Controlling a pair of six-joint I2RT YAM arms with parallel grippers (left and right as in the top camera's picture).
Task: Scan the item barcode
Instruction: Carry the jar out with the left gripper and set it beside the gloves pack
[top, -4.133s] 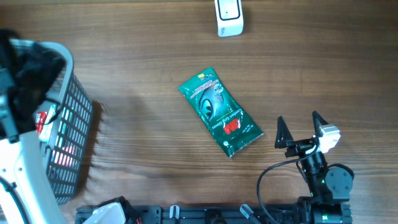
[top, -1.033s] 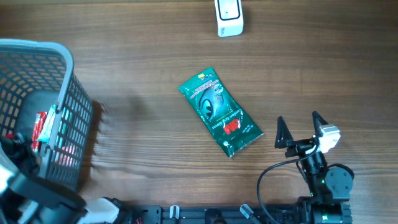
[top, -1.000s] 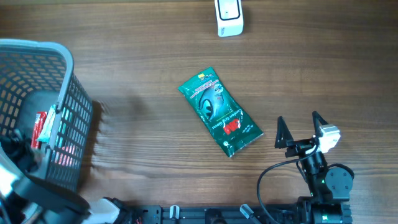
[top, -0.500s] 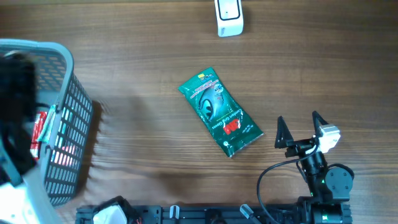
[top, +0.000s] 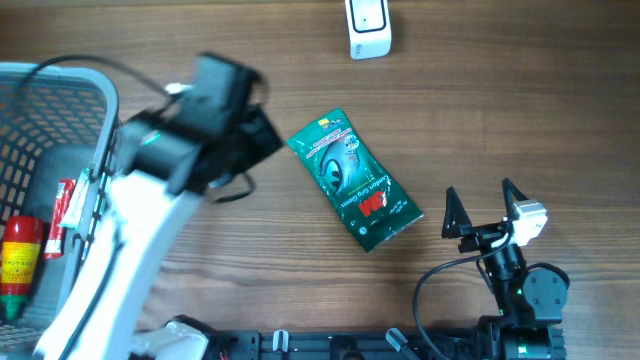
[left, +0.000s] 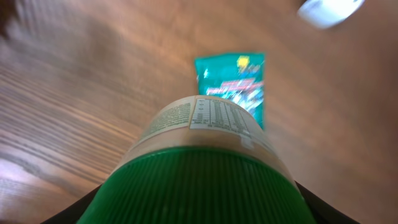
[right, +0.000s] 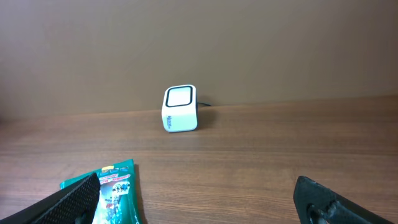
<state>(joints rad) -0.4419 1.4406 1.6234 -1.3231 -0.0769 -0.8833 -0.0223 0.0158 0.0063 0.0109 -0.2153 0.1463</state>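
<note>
**Scanning step, overhead and 2 wrist views.** Near right: the right end effector (top: 481, 192) sits low over the surface (top: 500, 100), its 2 fingers spread wide and empty. Near left: a mesh basket (top: 110, 190) holds further goods (a red bottle (top: 20, 265) among them). Centre left: the left end effector (top: 255, 140) is clenched on a jar (left: 205, 124). The jar's green ribbed lid (left: 199, 186) faces the wrist camera, and no barcode shows on the visible part of its label. Just beyond and right of it, a green packet (top: 355, 180) lies flat on the surface, apart from the jar. Far centre: the white scanner (top: 368, 28) stands with its window facing the near side.

To do this step well, carry the jar above and past the packet. Keep the grip firm on the round wall and roll the wrist until the barcode panel squarely faces the window. Hold it near the window, not touching, and steady.
</note>
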